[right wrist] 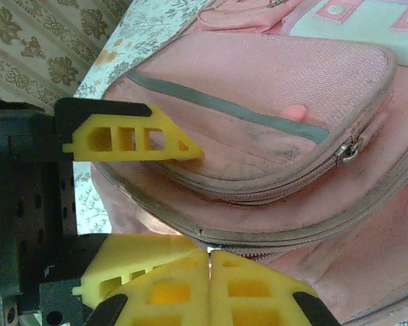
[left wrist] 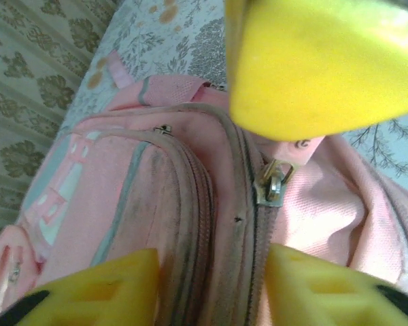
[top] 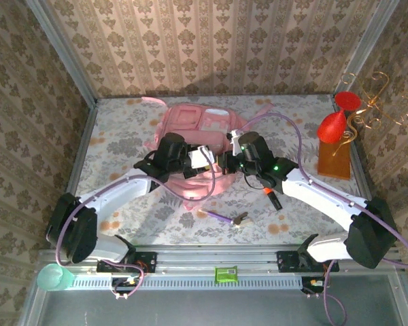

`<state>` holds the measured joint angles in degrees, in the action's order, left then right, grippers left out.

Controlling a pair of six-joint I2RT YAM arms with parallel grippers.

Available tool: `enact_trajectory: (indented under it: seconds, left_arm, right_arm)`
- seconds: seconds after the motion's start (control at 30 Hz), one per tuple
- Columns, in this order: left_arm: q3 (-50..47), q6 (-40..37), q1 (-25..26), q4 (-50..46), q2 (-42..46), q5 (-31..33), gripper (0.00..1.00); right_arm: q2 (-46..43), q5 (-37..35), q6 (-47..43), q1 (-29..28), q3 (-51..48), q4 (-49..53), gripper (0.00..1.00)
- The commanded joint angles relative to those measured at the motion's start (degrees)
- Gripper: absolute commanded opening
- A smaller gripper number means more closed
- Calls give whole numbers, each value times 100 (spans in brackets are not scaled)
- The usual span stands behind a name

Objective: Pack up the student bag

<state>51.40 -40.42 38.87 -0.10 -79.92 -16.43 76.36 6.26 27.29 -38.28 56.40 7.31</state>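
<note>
The student bag (top: 190, 125) lies flat at the middle of the flowered table (top: 115, 136), toward the back wall, with its front pockets facing up and its near edge under both my wrists. A long zipper seam runs along that edge, and a metal zipper pull (left wrist: 275, 185) hangs on it beside pale pink lining.

My left gripper (left wrist: 211, 257) is partly open. One yellow finger sits on each side of the seam, and the piped pocket edge lies between them. Neither pad presses on the fabric as far as I can see.

My right gripper (right wrist: 209, 258) comes in from the opposite side. Its two yellow pads are pressed flat against each other and their tips rest right at the zipper seam. Whether they pinch any cloth or tab there, I cannot tell.

On the bare table nearer my bases lie a purple pen (top: 218, 216) and, off to the right, an orange-and-black marker (top: 273, 197), both apart from the bag. A red ornament (top: 334, 125) stands on a wooden block (top: 334, 161) at the right edge.
</note>
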Motion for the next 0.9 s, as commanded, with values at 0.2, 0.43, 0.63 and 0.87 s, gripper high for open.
enact_trajectory:
  seconds: [0.2, 0.43, 0.63, 0.87]
  left_arm:
    - [-185, 39, -418, 210, 310, -418, 0]
    - [-476, 486, -741, 642, 601, -1030, 0]
    - [-779, 725, -985, 947, 899, -1567, 0]
    - [-1022, 938, -1319, 1218, 1296, -2088, 0]
  right_arm:
    - [-388, -680, -111, -57, -114, -99, 0]
    - [-293, -1411, -565, -56, -267, -8, 0]
    - [-88, -2091, -919, -54, -231, 9, 0]
    - [301, -2724, -1160, 113, -12, -127, 0]
